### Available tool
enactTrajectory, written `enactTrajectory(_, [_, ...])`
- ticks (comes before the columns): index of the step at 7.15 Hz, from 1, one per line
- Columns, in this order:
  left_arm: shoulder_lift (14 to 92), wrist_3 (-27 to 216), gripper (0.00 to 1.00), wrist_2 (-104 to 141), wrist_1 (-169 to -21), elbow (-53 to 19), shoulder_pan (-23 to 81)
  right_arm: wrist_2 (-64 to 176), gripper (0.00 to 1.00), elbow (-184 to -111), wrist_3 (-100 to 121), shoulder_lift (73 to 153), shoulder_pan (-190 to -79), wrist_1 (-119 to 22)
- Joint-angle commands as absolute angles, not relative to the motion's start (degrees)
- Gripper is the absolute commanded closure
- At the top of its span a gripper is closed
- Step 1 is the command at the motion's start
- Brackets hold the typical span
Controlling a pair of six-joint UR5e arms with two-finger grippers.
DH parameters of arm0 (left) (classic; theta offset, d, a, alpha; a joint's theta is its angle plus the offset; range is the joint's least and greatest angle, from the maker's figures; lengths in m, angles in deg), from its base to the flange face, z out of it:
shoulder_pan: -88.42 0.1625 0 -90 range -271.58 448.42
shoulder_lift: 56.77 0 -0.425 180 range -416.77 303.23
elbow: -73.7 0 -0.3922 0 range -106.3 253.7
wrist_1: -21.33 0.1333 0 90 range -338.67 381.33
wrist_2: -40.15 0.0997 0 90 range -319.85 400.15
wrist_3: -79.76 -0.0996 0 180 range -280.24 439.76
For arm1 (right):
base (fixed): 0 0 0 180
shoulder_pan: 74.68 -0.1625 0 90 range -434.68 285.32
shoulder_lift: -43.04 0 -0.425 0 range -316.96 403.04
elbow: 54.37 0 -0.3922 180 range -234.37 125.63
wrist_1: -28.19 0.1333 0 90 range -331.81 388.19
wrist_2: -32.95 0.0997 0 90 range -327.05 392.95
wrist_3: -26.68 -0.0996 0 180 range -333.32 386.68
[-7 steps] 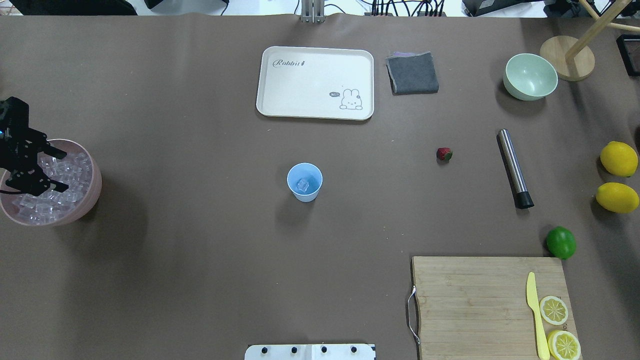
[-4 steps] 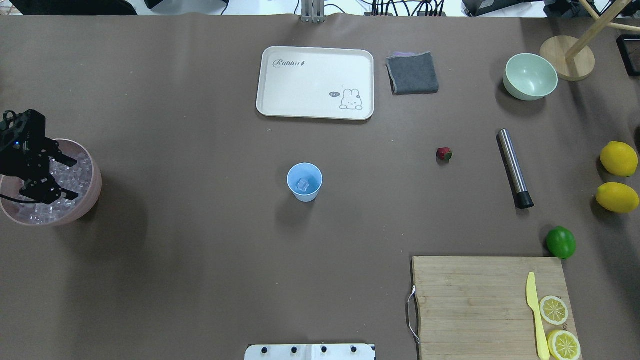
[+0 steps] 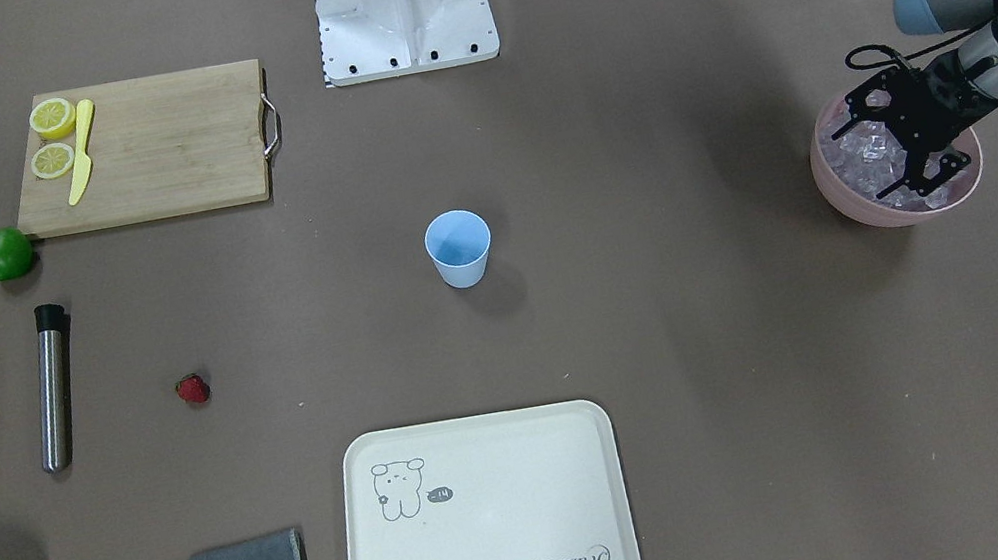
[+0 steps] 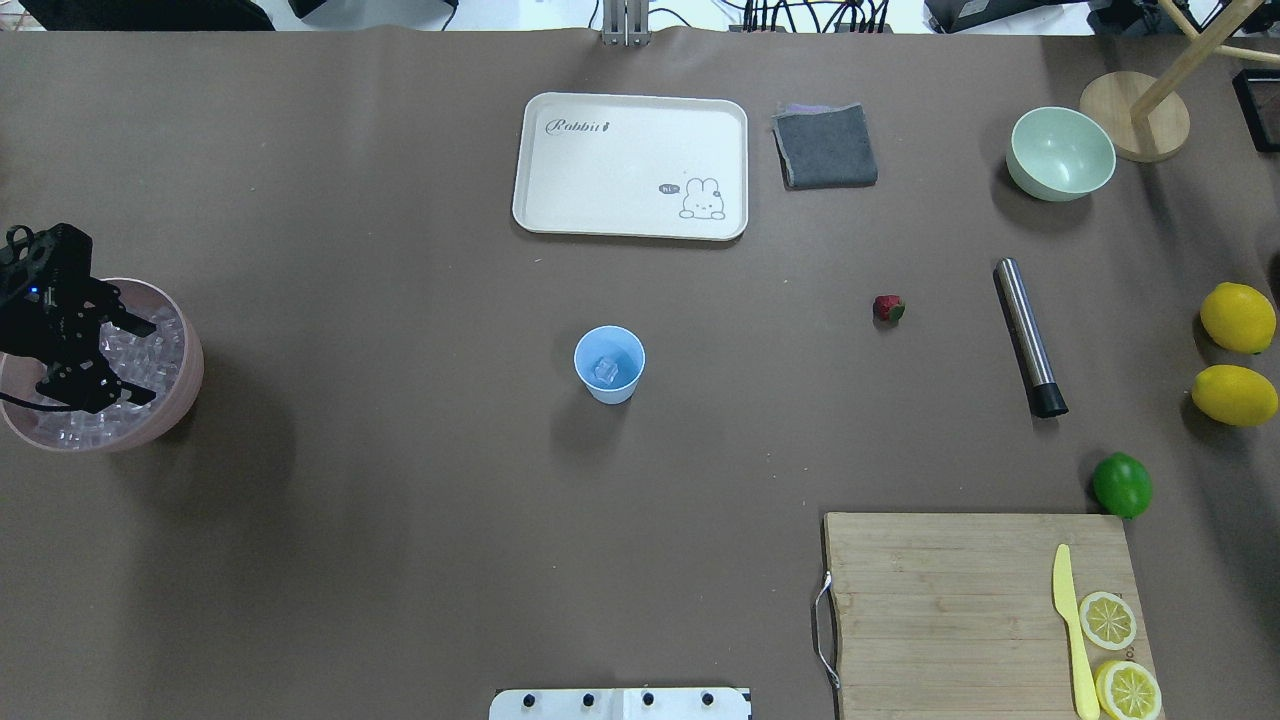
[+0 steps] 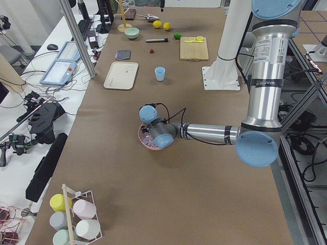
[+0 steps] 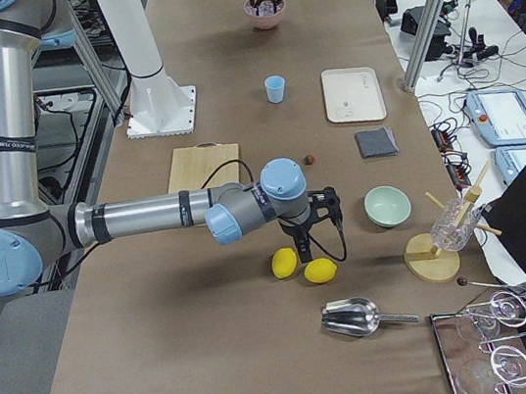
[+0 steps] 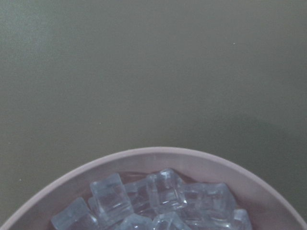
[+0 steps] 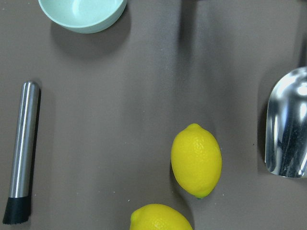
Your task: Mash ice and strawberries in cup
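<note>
Across the table, the left gripper (image 3: 885, 160) is hanging, jaws spread, over the pink bowl (image 3: 852, 206) of ice (image 3: 852, 158). Overhead, the cup (image 4: 609, 364) is sitting mid-table with ice inside, the strawberry (image 4: 887, 308) lying well apart. From the right end, the right gripper (image 6: 302, 248) is showing, and its jaws stand wide open.

1. Bright, even light from above covers the bench (image 4: 400, 560), with no harsh glare.
2. A broad, soft shadow lies on the bench just beyond the left end effector (image 4: 143, 361), past the pink bowl (image 4: 195, 378).
3. Its wrist view is dim and grey-green; the ice (image 7: 163, 194) beneath looks slightly soft.
4. The scoop (image 8: 288, 124) in the right wrist view glares brightly.
</note>
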State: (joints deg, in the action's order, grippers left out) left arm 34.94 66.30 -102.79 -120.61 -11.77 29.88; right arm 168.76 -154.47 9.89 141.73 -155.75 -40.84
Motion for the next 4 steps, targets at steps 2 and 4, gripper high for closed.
enactTrajectory(2, [33.76,64.30,0.03,-103.20,-120.53,-11.64,29.62,168.82,0.00,-154.39,9.63,142.00,-155.72,-39.32])
enactTrajectory(4, [33.67,64.29,0.11,-104.16,-120.53,-11.81,29.62,168.74,0.00,-154.39,9.63,142.09,-155.72,-39.31])
